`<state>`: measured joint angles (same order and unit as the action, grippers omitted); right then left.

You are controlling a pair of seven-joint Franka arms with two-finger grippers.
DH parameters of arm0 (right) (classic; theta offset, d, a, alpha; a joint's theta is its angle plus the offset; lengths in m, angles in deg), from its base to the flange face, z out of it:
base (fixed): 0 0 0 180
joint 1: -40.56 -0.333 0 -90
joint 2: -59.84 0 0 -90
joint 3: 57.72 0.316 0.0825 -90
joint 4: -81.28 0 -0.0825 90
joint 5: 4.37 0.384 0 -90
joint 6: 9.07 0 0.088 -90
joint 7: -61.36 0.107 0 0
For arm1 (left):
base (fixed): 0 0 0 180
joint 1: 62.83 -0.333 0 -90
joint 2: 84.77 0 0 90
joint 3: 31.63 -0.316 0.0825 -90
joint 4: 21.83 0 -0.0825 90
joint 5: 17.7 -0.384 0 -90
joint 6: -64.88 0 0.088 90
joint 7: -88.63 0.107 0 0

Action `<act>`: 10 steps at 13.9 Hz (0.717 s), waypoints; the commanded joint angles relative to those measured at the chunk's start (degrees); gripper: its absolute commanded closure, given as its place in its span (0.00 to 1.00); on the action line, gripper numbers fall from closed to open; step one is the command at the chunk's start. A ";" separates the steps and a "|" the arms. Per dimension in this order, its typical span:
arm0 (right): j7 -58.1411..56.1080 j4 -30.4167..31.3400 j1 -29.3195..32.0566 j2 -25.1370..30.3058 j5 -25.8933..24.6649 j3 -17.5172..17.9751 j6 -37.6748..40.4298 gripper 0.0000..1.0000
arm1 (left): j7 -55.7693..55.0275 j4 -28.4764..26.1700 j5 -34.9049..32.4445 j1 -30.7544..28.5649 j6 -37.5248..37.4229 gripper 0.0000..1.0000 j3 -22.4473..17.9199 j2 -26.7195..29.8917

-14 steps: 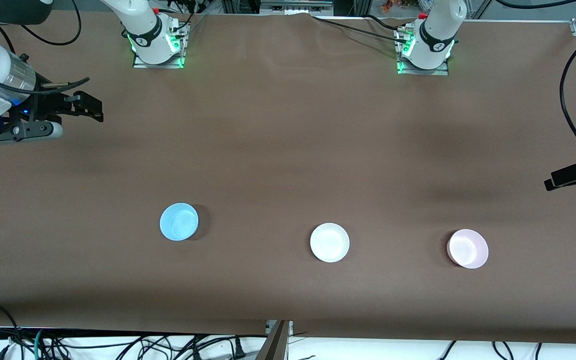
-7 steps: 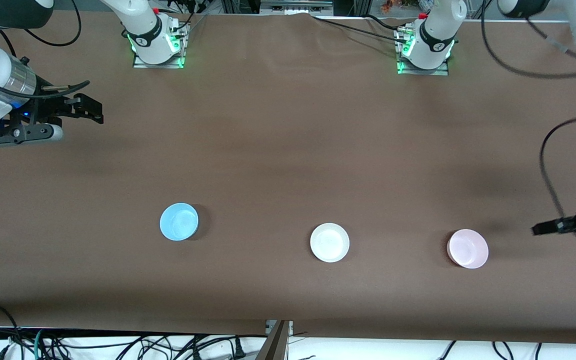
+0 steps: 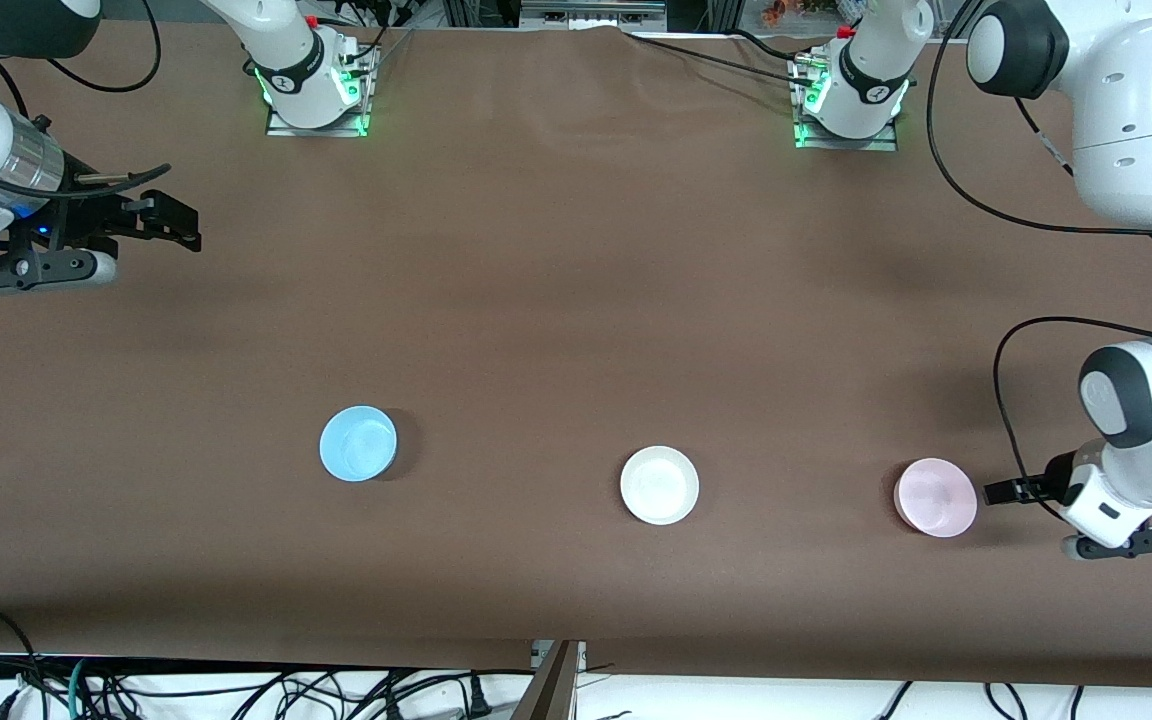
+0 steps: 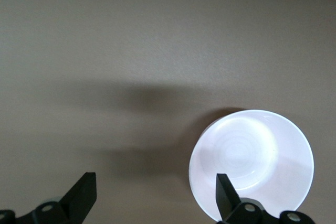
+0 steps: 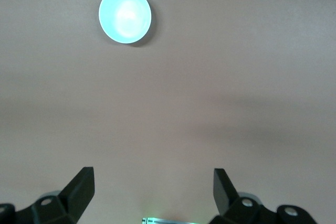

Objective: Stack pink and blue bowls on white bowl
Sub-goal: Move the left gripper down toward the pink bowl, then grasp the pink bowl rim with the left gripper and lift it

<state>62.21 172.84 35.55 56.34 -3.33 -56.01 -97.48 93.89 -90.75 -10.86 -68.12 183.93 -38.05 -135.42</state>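
So the left tool (image 3: 998,491), fingers spread and empty, sits just beside the pink bowl (image 3: 935,497), toward the left arm's end of the tabletop (image 3: 576,300). Right tool (image 3: 171,220) waits spread too, well apart from the blue bowl (image 3: 358,443).

One blue bowl (image 3: 358,443), one white bowl (image 3: 659,485), one pink bowl (image 3: 935,497)

High front camera faces robots, wrist cameras look down at table (image 3: 576,250)

Two white robot arms with rounded glossy shells and dark grey joint caps stood on metal base plates lit green. Black cables looped along both. The left gripper (image 3: 1004,491) and right gripper (image 3: 171,220) were black, with angular fingers (image 4: 81,196) and small round screws.
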 commanded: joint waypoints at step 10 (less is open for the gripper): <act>-0.67 -0.60 0.43 0.34 -0.15 0.32 -1.94 0.00 | 0.19 -7.81 0.54 1.95 7.16 0.32 -0.44 0.11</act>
<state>62.21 172.65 35.55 56.38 -3.33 -56.00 -99.52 93.87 -97.23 -10.86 -66.86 190.16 -38.05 -135.85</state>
